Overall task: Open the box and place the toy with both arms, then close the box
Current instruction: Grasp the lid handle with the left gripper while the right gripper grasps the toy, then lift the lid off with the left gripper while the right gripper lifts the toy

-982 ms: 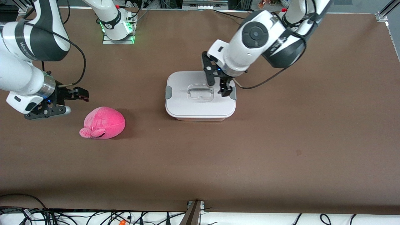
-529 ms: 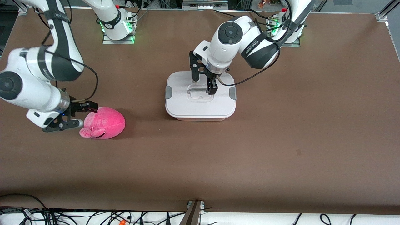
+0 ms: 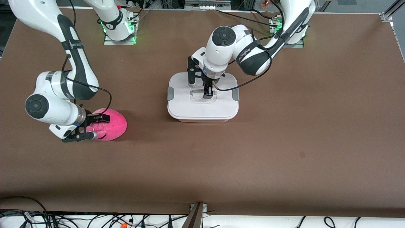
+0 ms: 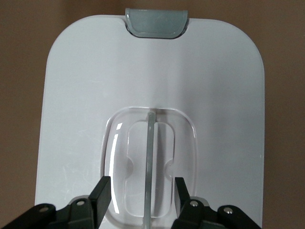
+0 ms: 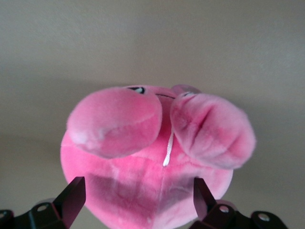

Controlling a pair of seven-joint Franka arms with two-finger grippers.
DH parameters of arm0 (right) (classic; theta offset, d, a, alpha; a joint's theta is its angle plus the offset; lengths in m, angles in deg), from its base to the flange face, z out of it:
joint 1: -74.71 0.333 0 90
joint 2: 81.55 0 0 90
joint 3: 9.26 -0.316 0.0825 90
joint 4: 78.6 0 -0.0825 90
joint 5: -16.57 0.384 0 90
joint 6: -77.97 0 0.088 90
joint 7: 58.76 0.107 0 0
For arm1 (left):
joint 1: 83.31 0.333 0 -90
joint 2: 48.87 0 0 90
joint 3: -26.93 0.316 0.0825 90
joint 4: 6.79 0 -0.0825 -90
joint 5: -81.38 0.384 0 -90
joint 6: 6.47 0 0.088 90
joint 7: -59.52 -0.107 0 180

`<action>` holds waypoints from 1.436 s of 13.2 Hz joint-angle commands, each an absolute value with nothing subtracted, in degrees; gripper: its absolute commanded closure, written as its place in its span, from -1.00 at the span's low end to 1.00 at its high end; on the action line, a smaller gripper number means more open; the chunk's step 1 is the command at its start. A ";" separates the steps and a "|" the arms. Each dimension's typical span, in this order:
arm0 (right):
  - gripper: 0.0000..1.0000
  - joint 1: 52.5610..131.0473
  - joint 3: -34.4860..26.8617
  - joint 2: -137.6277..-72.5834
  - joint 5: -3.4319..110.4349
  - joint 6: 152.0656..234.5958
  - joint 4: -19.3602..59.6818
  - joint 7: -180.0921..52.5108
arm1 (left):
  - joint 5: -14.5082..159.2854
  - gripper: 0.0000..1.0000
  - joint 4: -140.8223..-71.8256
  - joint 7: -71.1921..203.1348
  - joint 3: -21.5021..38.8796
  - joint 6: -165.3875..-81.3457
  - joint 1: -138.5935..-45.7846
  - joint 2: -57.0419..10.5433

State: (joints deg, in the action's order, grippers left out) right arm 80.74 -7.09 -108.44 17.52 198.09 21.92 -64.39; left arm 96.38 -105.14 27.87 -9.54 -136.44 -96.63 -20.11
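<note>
The box [image 3: 202,109] sits on the brown table [image 3: 284,142] under the left arm's end, its white lid [image 3: 190,106] on and a grey clip [image 3: 170,93] at each short end. The left gripper [image 3: 206,91] is down in the clear recessed handle [image 4: 150,164] at the lid's centre. In the left wrist view its two fingers [image 4: 102,191] stand either side of the thin upright bar of the handle, with a gap showing on each side of the bar, so they are partly drawn in but not pressed on it. The lid's rounded edge is clear all round, and bare table surrounds the box on every side.

The toy [image 3: 112,125] lies on the table toward the right arm's end, a little nearer the front camera than the box and well apart from it. The right gripper [image 3: 95,126] is low at the toy, its fingers [image 5: 71,200] spread wide, one on each side of the plush body, in the right wrist view; whether they touch it I cannot tell. Between toy and box the table is open, and a broad bare stretch runs toward the front camera's edge
</note>
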 commanded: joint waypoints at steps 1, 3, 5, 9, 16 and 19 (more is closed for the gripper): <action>-0.92 79.89 -7.59 -107.66 18.41 199.26 23.44 -64.29 | 97.99 0.89 -104.96 28.23 -9.72 -136.55 -96.94 -19.69; -0.35 79.80 -7.59 -107.92 18.33 200.31 24.32 -64.82 | 97.99 1.00 -104.96 28.06 -9.72 -136.37 -97.20 -19.60; 0.66 79.28 -7.59 -108.10 18.33 200.32 24.50 -65.00 | 97.99 1.00 -104.87 27.97 -9.72 -136.28 -97.20 -19.69; 1.00 78.57 -7.59 -108.10 18.32 199.88 24.24 -70.16 | 97.29 1.00 -102.34 23.34 -11.30 -129.26 -96.06 -22.49; 1.00 80.84 -8.29 -106.25 17.27 192.00 16.53 -86.06 | 94.92 1.00 -86.35 18.14 -11.74 -97.57 -91.51 -24.70; 1.00 85.67 -8.99 -105.73 16.04 183.12 8.88 -91.17 | 91.49 1.00 -82.82 15.77 -11.75 -88.84 -83.43 -25.66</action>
State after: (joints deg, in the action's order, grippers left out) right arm 82.34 -8.47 -106.50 17.22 189.04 13.83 -87.72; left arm 93.60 -85.00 18.86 -10.80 -93.22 -88.50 -25.37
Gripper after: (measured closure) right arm 0.912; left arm 0.934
